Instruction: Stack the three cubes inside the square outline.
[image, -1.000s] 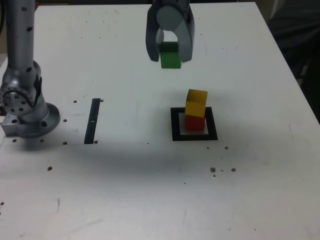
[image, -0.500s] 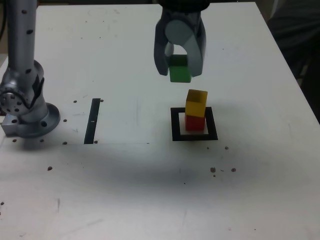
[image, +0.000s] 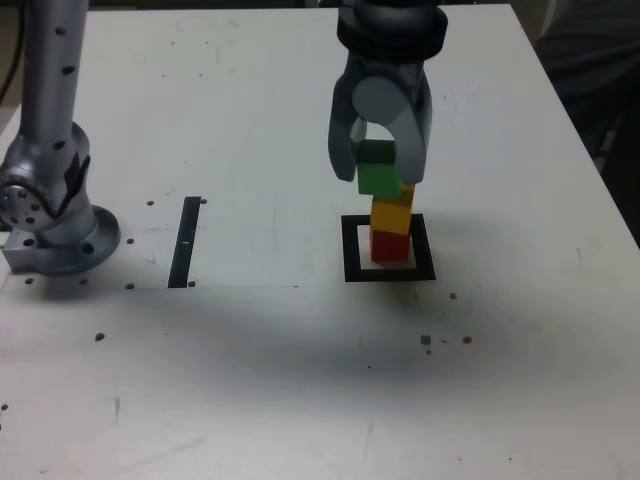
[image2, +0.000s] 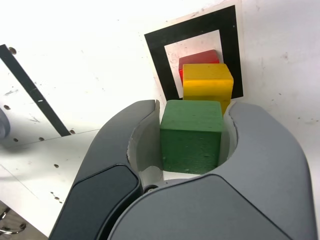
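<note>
**Green cube held over the two-cube stack**

Small matte green cube (image: 379, 174) clamped between the two curved grey fingers of the gripper (image: 380, 176), jaws pressed against opposite faces of the block. Hangs just above the matte yellow cube (image: 392, 214), offset a little toward the exterior view's left; contact between the two cannot be told. Yellow cube sits on the matte red cube (image: 391, 246), slightly turned against it. Red cube rests on the white centre of the thick black square outline (image: 349, 250), flat on the white table (image: 250, 380). Narrow black strip (image: 185, 241) lies well apart, toward the exterior view's left, near the arm's grey round base (image: 55, 235).
</note>
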